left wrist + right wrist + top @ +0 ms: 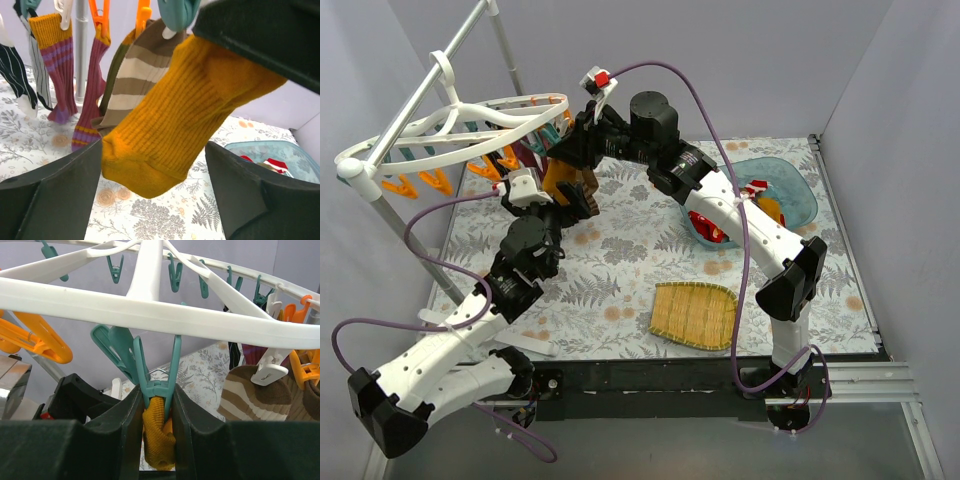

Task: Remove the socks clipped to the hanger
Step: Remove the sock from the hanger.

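The white hanger [470, 115] hangs at the back left, with its ribs [150, 305] spanning the right wrist view. A mustard-orange sock [170, 110] dangles from a teal clip [157, 382]. My right gripper [157, 407] is shut on that clip's lower end, with the sock's cuff [159, 435] bunched between its fingers. Below it, my left gripper [152, 195] stands open around the sock's toe, and its left finger [55, 195] is at the toe's edge. More socks hang beside it: brown-and-white striped [137, 75], maroon [92, 95], purple-striped maroon [60, 75] and black-and-white [15, 70].
A blue tub [795, 195] holding loose socks sits at the back right. A bamboo tray [692, 315] lies near the front edge. The grey pole stand [405, 235] rises at the left. Orange clips [420, 183] dangle empty from the frame's left side.
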Robot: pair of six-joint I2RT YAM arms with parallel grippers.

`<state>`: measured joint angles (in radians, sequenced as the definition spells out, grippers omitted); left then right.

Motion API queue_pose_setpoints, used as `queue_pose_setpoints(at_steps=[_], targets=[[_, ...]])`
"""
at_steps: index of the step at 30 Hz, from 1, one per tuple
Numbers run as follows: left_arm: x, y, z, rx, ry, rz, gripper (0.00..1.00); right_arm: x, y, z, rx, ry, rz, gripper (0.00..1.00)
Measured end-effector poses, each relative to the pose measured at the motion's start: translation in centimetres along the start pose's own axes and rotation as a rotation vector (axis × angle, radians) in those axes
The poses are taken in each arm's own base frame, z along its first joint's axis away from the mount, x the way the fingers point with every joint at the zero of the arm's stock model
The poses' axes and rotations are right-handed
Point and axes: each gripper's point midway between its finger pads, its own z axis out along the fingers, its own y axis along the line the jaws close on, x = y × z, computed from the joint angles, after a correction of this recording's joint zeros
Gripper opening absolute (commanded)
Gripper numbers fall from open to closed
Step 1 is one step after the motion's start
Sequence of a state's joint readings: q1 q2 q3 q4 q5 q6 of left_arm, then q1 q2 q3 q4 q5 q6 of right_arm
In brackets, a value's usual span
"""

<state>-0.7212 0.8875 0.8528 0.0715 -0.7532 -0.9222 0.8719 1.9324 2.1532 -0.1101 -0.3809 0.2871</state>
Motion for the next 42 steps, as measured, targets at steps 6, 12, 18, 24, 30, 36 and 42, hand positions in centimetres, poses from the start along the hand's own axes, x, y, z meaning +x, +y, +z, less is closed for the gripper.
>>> queue_pose_setpoints(at_steps=[6, 12, 18, 24, 30, 36, 42], targets=[[0.5, -0.5, 0.3, 0.026, 0.001, -0.007, 0.30, 0.0, 0.1, 0.0, -0.001, 0.000, 0.002, 0.11], [0.6, -0.8, 0.2, 0.042, 0.002, -0.039, 0.00, 0.1, 0.2, 0.1, 0.001, 0.000, 0.002, 0.21], [0.5, -0.9, -0.3, 0.061, 0.011, -0.074, 0.00, 0.7, 0.0, 0.2, 0.011, 0.005, -0.002, 0.61], [-0.1, -0.6, -1.3, 0.078, 0.006, -0.110, 0.00, 0.8, 0.1, -0.2, 0.026, -0.001, -0.017, 0.69], [0.6, -0.1, -1.8, 0.081, 0.020, -0.120, 0.00, 0.3, 0.0, -0.8, 0.056, -0.023, -0.032, 0.72], [1.5, -0.2, -2.1, 0.090, 0.058, -0.127, 0.00, -0.1, -0.5, -1.2, 0.081, -0.039, -0.037, 0.71], [2.1, -0.1, -2.7, 0.097, 0.094, -0.155, 0.00, -0.4, -0.6, -1.4, 0.040, -0.030, -0.043, 0.71]])
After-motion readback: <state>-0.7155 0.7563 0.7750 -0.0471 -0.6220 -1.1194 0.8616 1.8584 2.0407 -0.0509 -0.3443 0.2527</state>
